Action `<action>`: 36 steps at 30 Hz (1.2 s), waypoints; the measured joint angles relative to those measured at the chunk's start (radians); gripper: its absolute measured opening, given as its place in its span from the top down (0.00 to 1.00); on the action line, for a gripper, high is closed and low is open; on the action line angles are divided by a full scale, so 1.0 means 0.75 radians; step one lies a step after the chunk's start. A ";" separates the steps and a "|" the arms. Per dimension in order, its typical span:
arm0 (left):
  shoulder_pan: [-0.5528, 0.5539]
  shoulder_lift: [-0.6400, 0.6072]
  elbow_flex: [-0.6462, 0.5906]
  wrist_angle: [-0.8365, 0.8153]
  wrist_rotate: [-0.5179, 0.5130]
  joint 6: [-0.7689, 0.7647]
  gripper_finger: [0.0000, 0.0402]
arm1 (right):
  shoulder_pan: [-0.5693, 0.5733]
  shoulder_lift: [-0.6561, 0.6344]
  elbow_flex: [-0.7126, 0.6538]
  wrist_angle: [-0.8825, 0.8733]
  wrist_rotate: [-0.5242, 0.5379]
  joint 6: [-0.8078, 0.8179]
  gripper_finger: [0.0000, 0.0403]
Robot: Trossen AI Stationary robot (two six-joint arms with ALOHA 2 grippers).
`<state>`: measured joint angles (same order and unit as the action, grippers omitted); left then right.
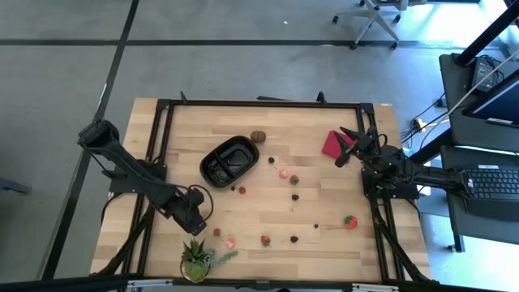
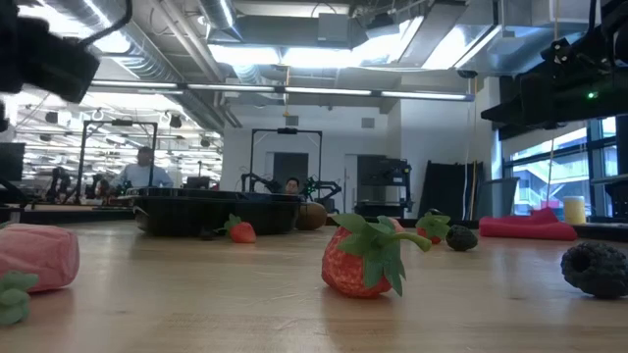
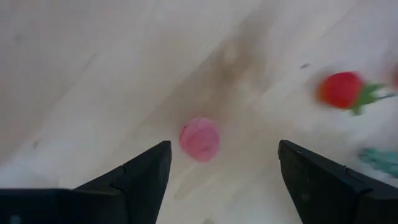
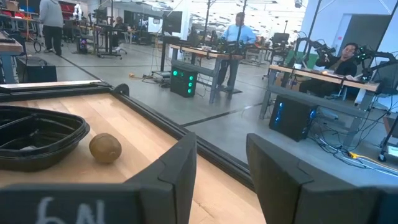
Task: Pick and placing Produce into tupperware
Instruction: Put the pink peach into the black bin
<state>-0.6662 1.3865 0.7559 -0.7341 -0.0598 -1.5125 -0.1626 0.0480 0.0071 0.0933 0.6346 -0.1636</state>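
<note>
While produce (image 1: 284, 173) lies loose on bench (image 1: 324, 207) | tupperware (image 1: 229, 159) looks empty | left gripper (image 1: 197, 212) jaws open over pink pc (image 3: 199, 139) | right gripper (image 1: 347, 148) jaws part-open, empty.

I see a green spiky potted plant (image 1: 195, 261) at the near edge of my wooden table (image 1: 316, 130), and a flat red square object (image 1: 333, 144) lying toward the far right corner. Beyond the table there are desks, an office chair (image 1: 378, 16) on the grey floor, a keyboard (image 1: 492, 183), and people (image 4: 237, 37) standing or seated at workbenches.
</note>
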 joint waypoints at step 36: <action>0.001 0.150 -0.001 -0.071 -0.058 -0.001 0.52 | 0.000 0.000 0.000 -0.001 0.000 0.007 0.65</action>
<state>-0.6659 1.4986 0.7555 -0.7871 -0.1034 -1.5135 -0.1624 0.0479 0.0067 0.0929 0.6346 -0.1586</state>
